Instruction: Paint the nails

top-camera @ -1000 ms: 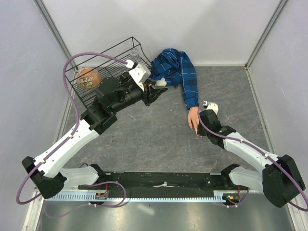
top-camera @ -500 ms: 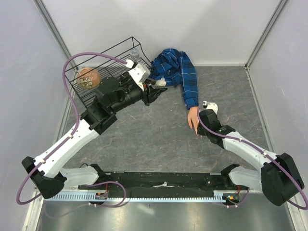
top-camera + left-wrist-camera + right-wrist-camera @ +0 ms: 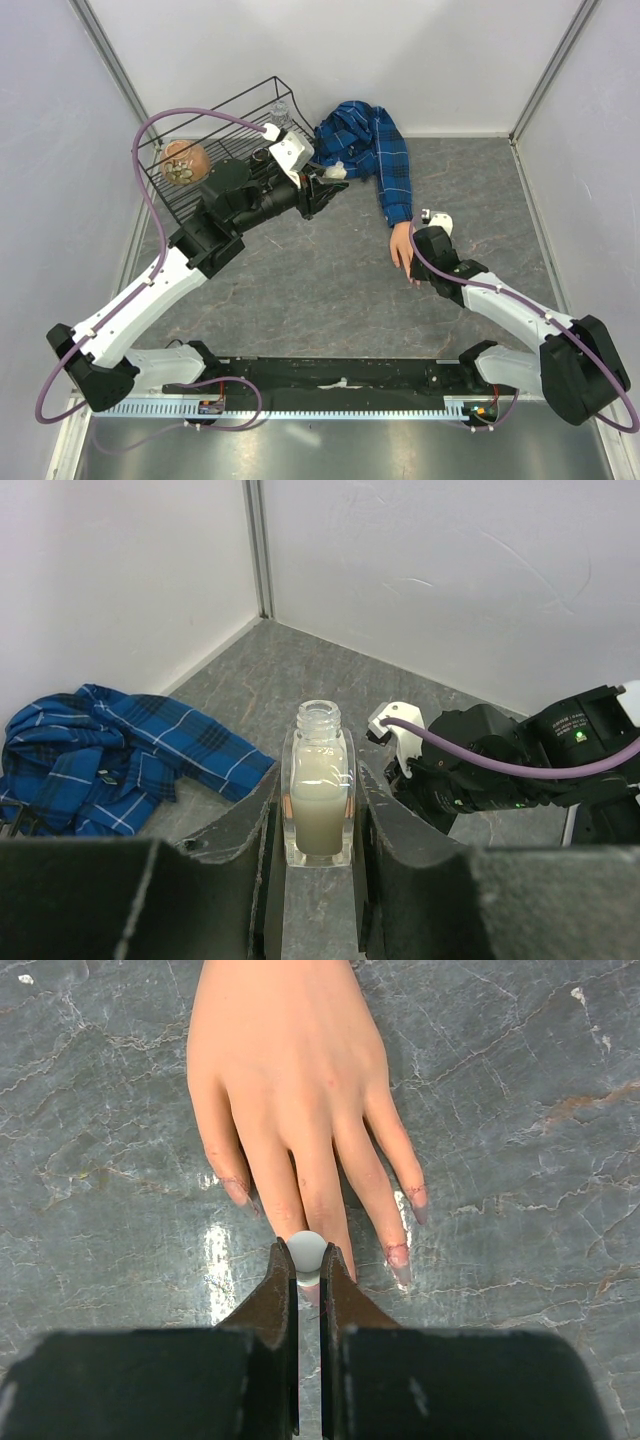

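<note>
The flesh-coloured mannequin hand lies flat on the grey table, fingers pointing at my right wrist camera; it also shows in the top view. Its pinkish nails show on the thumb, ring and little fingers. My right gripper is shut on a small white cap directly over the middle fingertip, hiding most of that nail. My left gripper is shut on a clear uncapped bottle of milky liquid, held upright near the blue plaid sleeve.
A black wire basket stands at the back left with a round brownish object inside. The bunched plaid sleeve lies by the back wall. White walls close in the back and both sides.
</note>
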Tool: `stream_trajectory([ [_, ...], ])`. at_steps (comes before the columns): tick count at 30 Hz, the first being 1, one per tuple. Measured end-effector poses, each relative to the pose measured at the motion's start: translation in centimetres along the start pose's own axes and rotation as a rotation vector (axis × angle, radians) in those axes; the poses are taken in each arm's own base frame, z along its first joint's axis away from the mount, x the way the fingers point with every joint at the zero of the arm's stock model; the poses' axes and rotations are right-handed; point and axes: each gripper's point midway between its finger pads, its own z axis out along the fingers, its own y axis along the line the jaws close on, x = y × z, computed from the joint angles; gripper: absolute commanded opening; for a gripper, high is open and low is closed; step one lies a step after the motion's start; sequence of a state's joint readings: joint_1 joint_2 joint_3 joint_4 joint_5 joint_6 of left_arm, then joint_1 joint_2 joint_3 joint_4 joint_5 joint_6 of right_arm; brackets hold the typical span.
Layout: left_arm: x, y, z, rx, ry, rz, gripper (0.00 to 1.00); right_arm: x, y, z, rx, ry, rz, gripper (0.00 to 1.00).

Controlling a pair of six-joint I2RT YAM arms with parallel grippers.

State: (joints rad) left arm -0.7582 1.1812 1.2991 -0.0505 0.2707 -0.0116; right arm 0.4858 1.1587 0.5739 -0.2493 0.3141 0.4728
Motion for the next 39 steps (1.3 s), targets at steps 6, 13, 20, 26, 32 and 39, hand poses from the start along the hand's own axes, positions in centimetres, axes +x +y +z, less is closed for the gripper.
stream_trajectory([
  [6,0.1,0.0,0.1,0.0,0.004,-0.001,0.02,0.0,-0.1,0.1,0.0,0.003,-0.004,0.0],
  [13,0.1,0.2,0.3,-0.001,0.005,-0.001,0.02,0.1,0.0,0.1,-0.006,0.008,-0.001,0.0],
  [20,0.4,0.2,0.6,-0.001,0.011,-0.003,0.02,0.6,0.0,0.1,-0.014,0.024,-0.002,0.0],
  [26,0.6,0.2,0.7,-0.001,0.016,-0.004,0.02,0.9,-0.1,0.1,-0.011,0.028,0.004,0.0],
  [32,0.8,0.3,0.9,0.001,0.022,-0.006,0.02,1.2,-0.3,0.1,-0.007,0.036,0.002,0.0],
  [39,0.8,0.3,0.9,0.002,0.021,-0.006,0.02,1.3,-0.4,0.1,-0.006,0.037,0.002,0.0],
])
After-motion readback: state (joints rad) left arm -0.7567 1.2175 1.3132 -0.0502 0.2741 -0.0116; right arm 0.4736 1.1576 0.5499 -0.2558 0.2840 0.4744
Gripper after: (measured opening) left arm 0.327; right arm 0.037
